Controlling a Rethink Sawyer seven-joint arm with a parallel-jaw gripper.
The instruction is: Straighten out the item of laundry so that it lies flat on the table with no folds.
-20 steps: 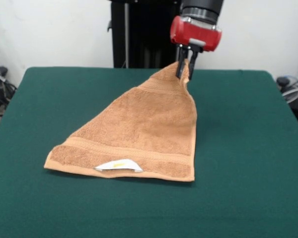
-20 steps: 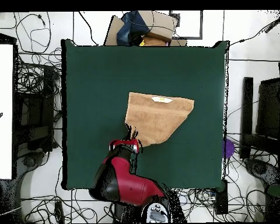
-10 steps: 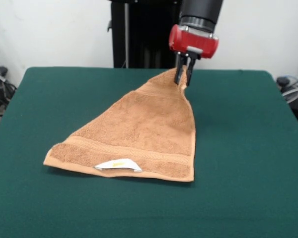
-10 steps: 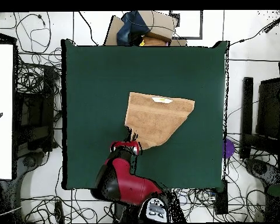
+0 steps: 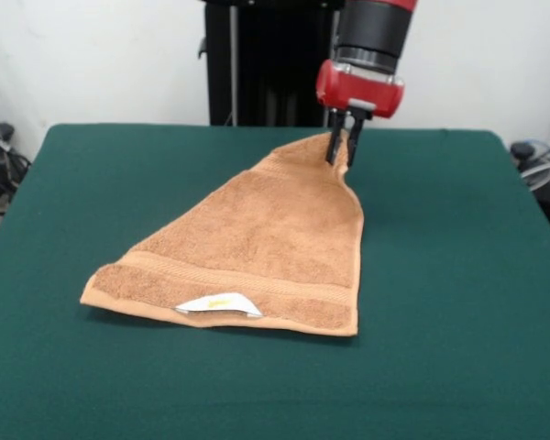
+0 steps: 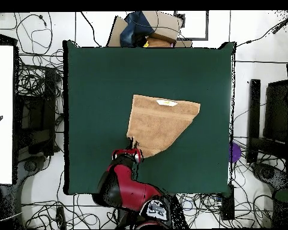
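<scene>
We saw the towel (image 5: 257,247) lying near the middle of the green surface (image 5: 458,275), not flat: it formed a rough triangle, with its wide edge spread on the felt toward the camera in the front view and its far corner drawn up to a peak. The end effector (image 5: 340,148) pinched that raised corner, its two dark fingers (image 5: 334,147) pressed close together on the cloth below the red wrist housing (image 5: 359,87). From the peak the fabric sloped down to the wide edge, where a woven band (image 5: 238,280) ran across, and a small white label (image 5: 218,304) with a yellow mark sat at that edge, slightly curled up. The right side of the towel in the front view ran down from the peak in a curved hem. In the overhead view the towel (image 6: 161,123) showed as a tan shape narrowing to a point beside the end effector (image 6: 134,147), with the label (image 6: 167,102) on the side farthest from the arm (image 6: 125,185). The arm reached in from the bottom of that view, its red and black body lying over the edge of the surface (image 6: 92,78). Cables and equipment lay on the floor all around.
</scene>
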